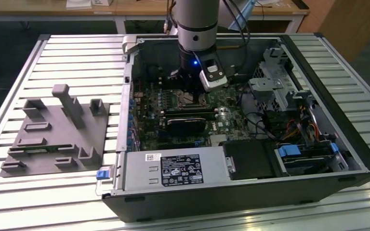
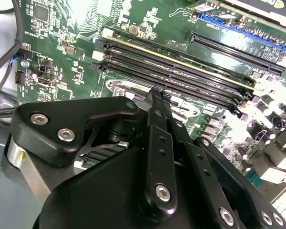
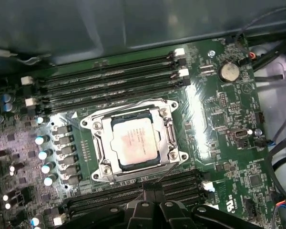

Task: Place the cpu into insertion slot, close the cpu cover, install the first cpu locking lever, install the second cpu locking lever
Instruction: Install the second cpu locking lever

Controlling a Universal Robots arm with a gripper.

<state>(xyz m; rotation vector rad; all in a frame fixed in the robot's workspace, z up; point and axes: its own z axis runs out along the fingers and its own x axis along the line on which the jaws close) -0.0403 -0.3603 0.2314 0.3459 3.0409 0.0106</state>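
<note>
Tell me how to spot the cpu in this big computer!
Look inside the open computer case at the green motherboard. Between its two sets of long black memory slots sits a silver square frame, the cpu cover. The cpu is the flat, pale silver-grey square inside that frame, the only smooth, shiny plate among the small parts around it.

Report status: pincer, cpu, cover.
Pincer low beside socket. Silver-grey square cpu seated in slot, silver metal frame cover down around it. Nothing on top.

The exterior view looks down from high and well back on the open computer case point(image 1: 236, 125). Both wrist views ride close above its green motherboard point(image 3: 219, 119), sharing the long memory slots point(image 2: 181, 71).
</note>
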